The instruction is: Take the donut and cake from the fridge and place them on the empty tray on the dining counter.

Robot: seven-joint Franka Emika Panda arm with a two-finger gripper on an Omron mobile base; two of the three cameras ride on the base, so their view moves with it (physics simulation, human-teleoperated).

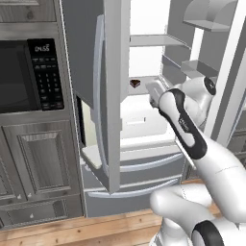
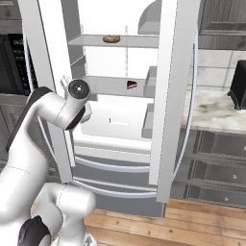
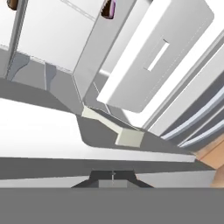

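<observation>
Grey steel fridge (image 1: 115, 96) stood with both doors swung open, white interior lit. Donut (image 2: 111, 39) lay on the upper shelf, at about 11 o'clock in the right base view. Cake (image 2: 131, 85) sat one shelf lower, near that shelf's right end, close beside the door bins; in the left base view the cake (image 1: 135, 83) showed at 12 o'clock, just past the left door's edge. Both pastries were untouched, well apart from each other (on adjacent shelves).

Arm reached up from the base toward the fridge opening, its wrist level with the cake's shelf and just left of it in the right base view. Gripper (image 3: 113, 174) was clenched, finger tips together, grasping nothing. Hand view was rolled: the cake (image 3: 108, 8) appeared at 12 o'clock at the top edge, white crisper drawer at 2 o'clock.

Black microwave (image 1: 29, 77) sat built into grey cabinets at 9 o'clock in the left base view. Marble counter (image 2: 211, 113) lay right of the fridge. Wood floor (image 1: 72, 230) ran below.
</observation>
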